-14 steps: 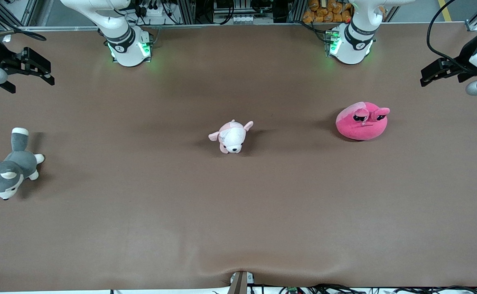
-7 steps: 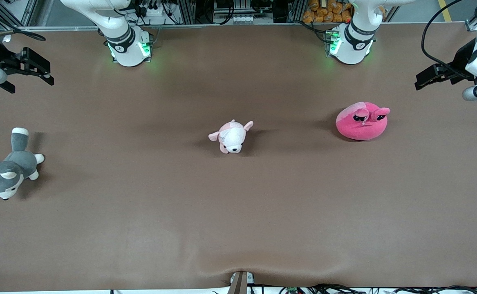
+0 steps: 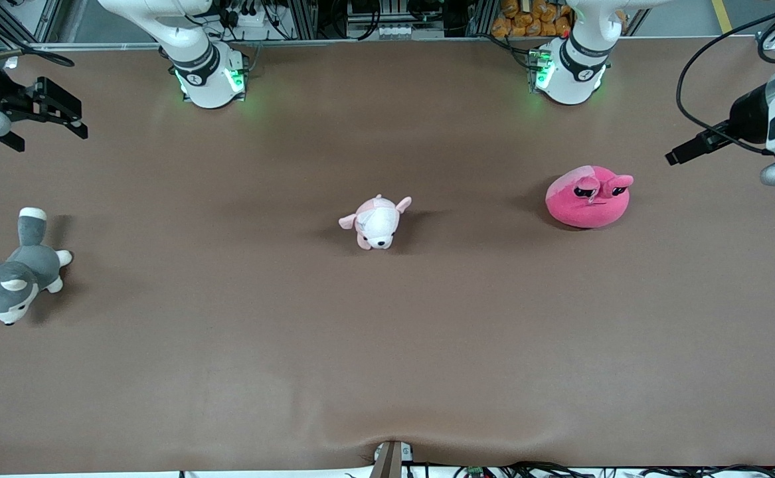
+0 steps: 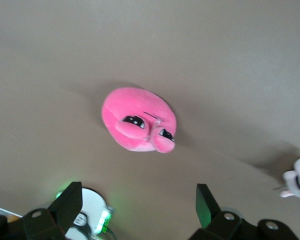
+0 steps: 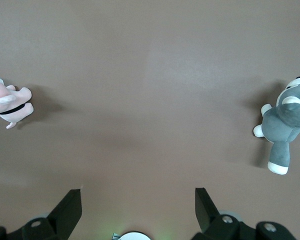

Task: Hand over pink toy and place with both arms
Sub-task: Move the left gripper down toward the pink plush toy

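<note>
The wide-open, empty left gripper (image 4: 135, 210), up near the counter's (image 3: 387, 345) left-arm edge, should descend squarely over the pink toy (image 3: 588, 196), while the right gripper (image 5: 137, 210) waits empty and spread.

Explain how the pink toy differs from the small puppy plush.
The pink toy is a round hot-pink blob with droopy black eyes; the puppy plush is pale pink and white, with legs and ears. The pink toy is bigger and lies toward the left arm's end. Both rest untouched on the table.

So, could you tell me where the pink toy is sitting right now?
The pink toy rests on the table toward the left arm's end, level with the pale puppy plush at the middle, untouched.
</note>
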{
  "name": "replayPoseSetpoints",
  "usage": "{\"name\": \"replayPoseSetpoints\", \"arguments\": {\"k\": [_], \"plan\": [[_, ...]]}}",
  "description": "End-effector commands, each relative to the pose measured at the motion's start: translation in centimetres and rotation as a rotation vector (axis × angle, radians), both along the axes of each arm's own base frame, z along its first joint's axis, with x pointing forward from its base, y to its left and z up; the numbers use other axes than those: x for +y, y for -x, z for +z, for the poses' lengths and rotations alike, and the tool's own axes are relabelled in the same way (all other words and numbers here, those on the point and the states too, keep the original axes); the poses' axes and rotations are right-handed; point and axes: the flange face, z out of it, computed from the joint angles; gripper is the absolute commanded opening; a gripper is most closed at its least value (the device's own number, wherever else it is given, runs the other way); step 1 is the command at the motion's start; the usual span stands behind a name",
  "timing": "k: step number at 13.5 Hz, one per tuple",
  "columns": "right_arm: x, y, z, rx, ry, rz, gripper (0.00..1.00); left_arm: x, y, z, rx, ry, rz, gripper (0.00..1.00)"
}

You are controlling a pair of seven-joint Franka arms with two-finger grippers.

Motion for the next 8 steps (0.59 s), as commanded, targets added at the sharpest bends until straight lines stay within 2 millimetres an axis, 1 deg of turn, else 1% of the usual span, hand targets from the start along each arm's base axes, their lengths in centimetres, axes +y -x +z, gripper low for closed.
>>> {"name": "replayPoseSetpoints", "arguments": {"k": [1, 3, 4, 6, 8], "plan": [[-0.4, -0.2, 0.4, 0.004, -0.021, -0.003, 1.0, 0.3, 0.4, -1.9, 0.008, 0.011, 0.143, 1.0], [-0.4, -0.2, 0.5, 0.001, -0.021, -0.003, 1.0, 0.4, 0.6, -3.4, 0.03, 0.01, 0.274, 1.0], [-0.4, -0.2, 0.4, 0.004, -0.021, -0.003, 1.0, 0.2, 0.7, -3.4, 0.035, 0.002, 0.343, 1.0], [-0.4, -0.2, 0.4, 0.003, -0.021, -0.004, 1.0, -0.8, 0.3, -4.0, 0.061, -0.03, 0.478, 1.0], [-0.4, -0.2, 0.5, 0.002, -0.022, -0.003, 1.0, -1.1, -0.1, -5.2, 0.1, -0.052, 0.544, 1.0]]}}
